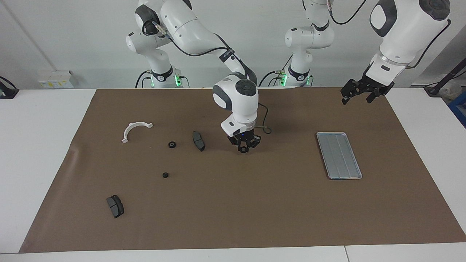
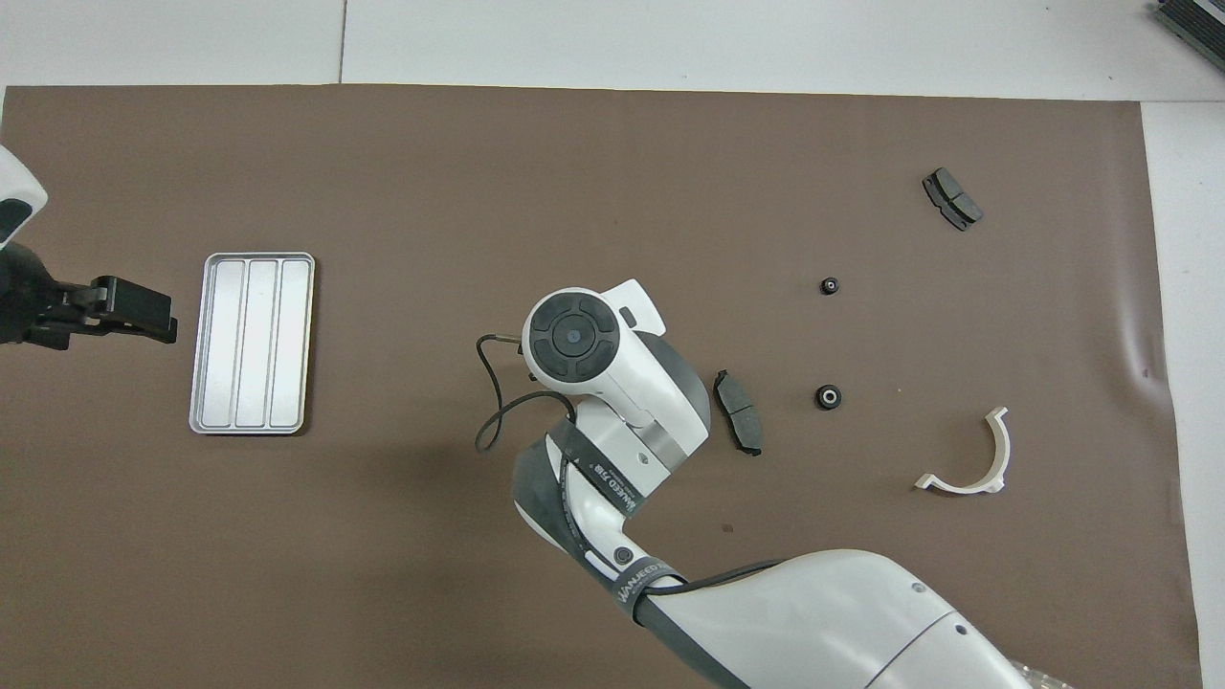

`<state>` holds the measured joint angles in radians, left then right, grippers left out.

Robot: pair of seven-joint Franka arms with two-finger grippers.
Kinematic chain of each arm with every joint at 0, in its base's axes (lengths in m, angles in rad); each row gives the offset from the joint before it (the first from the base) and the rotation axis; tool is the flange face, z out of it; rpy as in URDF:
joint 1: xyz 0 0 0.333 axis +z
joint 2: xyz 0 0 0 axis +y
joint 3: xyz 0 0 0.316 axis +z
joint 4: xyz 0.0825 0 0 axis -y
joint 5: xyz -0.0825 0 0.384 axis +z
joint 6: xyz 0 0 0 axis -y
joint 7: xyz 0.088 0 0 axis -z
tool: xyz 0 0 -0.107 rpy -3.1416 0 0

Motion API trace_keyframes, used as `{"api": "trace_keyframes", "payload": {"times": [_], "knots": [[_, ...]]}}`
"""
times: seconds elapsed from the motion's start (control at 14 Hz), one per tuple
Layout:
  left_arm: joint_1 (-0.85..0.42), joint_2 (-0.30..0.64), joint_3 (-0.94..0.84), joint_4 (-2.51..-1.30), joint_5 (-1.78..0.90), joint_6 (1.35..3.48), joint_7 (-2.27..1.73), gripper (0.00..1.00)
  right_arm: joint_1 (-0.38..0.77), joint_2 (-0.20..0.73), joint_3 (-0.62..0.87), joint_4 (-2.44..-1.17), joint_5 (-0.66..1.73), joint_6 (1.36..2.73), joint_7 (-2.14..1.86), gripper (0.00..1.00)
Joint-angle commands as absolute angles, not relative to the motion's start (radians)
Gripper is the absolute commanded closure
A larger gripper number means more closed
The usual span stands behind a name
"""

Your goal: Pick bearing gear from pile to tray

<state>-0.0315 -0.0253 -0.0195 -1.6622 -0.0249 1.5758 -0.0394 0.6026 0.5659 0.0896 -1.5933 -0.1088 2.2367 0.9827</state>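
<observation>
The pile lies scattered toward the right arm's end of the mat. It holds a white half-ring bracket (image 1: 135,130) (image 2: 967,459), two dark brake pads (image 1: 198,141) (image 1: 115,206) and two small black rings (image 1: 172,144) (image 1: 165,175). In the overhead view the rings (image 2: 828,396) (image 2: 830,285) lie between the pads (image 2: 738,411) (image 2: 951,198). The ribbed silver tray (image 1: 338,155) (image 2: 252,343) is empty. My right gripper (image 1: 244,148) points down just over the mat beside the nearer brake pad, on the tray's side. Its own wrist hides it from overhead. My left gripper (image 1: 357,99) (image 2: 172,321) hangs open and empty in the air beside the tray.
A brown mat (image 1: 233,211) covers most of the white table. A loose cable loop (image 2: 493,421) hangs off the right wrist. Bare mat lies between the right gripper and the tray.
</observation>
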Motion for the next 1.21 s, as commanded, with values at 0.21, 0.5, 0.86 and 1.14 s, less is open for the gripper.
{"api": "trace_keyframes", "payload": {"times": [0.21,0.5,0.86,1.14], "knots": [[-0.020,-0.055,-0.020,-1.692,-0.020,1.583,-0.028,0.00,0.620,0.577,0.087,-1.594,-0.135,2.233,1.012,0.42],[-0.055,-0.055,-0.032,-1.698,-0.021,1.604,-0.102,0.00,0.609,0.574,0.086,-1.586,-0.135,2.224,1.014,0.04],[-0.162,-0.071,-0.038,-1.784,-0.032,1.782,-0.357,0.00,0.497,0.424,0.081,-1.750,-0.132,2.235,0.948,0.00],[-0.337,0.015,-0.037,-1.818,-0.032,1.923,-0.512,0.00,0.384,0.259,0.084,-1.960,-0.117,2.292,0.775,0.00]]}}
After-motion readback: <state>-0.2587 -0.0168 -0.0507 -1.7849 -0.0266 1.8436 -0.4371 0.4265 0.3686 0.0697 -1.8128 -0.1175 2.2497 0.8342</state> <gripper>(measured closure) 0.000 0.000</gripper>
